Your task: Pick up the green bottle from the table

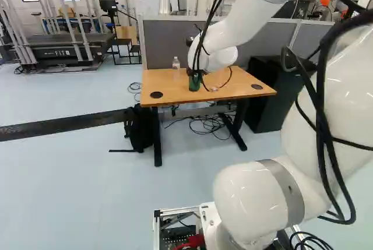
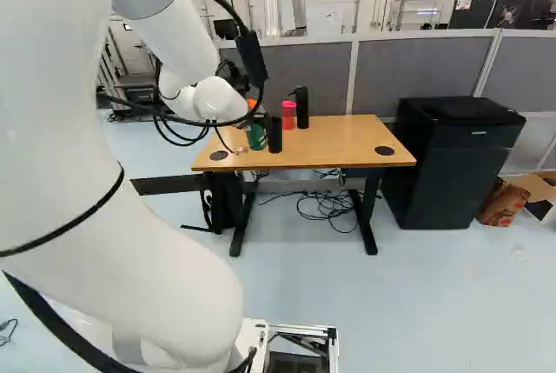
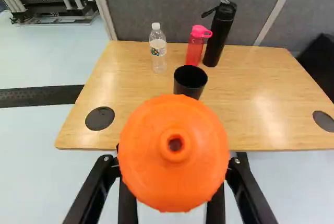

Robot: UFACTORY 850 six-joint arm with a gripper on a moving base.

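Fingers (image 3: 93,190) of the black gripper (image 3: 175,166) look squeezed in on the green bottle (image 1: 194,83), one on each side. The big orange lid (image 3: 175,192) points back at the wrist and hides the spot where they touch (so the pinch is my best guess). The bottle looks a bit tipped. I think it is up off the table (image 3: 261,114), near the front edge, but I can't see its bottom well enough to be sure.

If the squeeze is too weak, or sits too close to the lid, the bottle could slide out. Being near the edge, it could drop to the floor (image 3: 31,130) and roll off. A quick jerk would make that more likely.

Just past the bottle is the black cup (image 3: 190,80), which is very easy to bump. If the arm (image 1: 233,25) pushes ahead before going higher, the bottle could knock it over. Behind the cup are the clear bottle (image 3: 158,51), the red bottle (image 3: 194,49) and the tall black flask (image 3: 219,33), and a hard bump might reach them too. The loopy black cable (image 2: 187,118) by the arm could catch on something (cables love to do that). Going straight up, nice and slow, seems safest.
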